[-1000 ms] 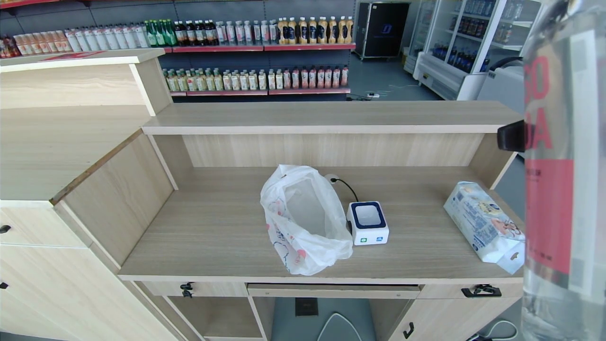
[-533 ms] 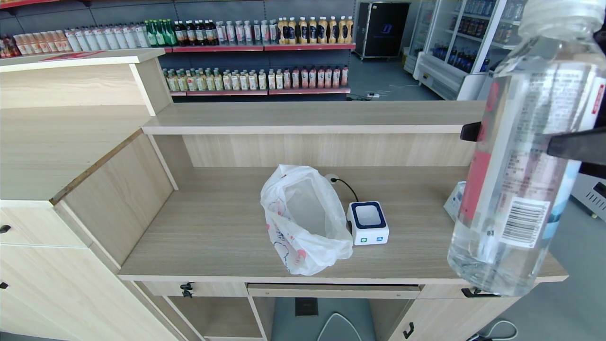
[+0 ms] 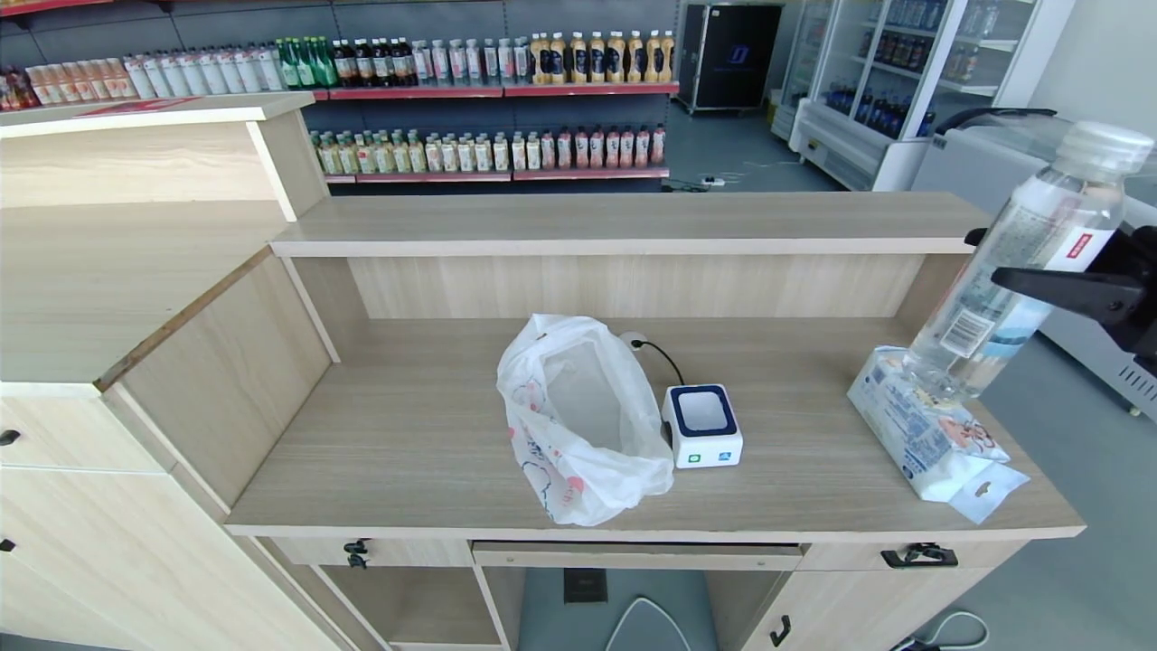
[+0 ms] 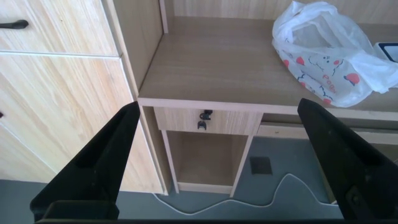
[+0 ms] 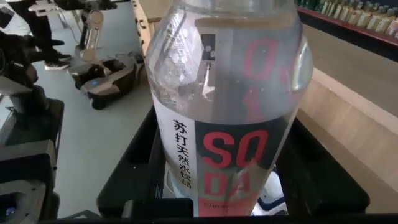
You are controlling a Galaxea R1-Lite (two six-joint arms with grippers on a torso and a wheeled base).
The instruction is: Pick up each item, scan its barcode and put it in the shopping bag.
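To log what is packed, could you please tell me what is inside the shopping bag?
The bag gapes open and its visible inside looks empty; its front folds hide the bottom.

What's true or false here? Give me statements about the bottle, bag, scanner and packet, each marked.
The right gripper holds a clear bottle. True.
The shopping bag lies folded shut. False: it stands open on the counter.
The scanner sits beside the bag. True.
The white packet is inside the bag. False: it lies at the counter's right end.
The left gripper grips an item. False: it is open and empty.
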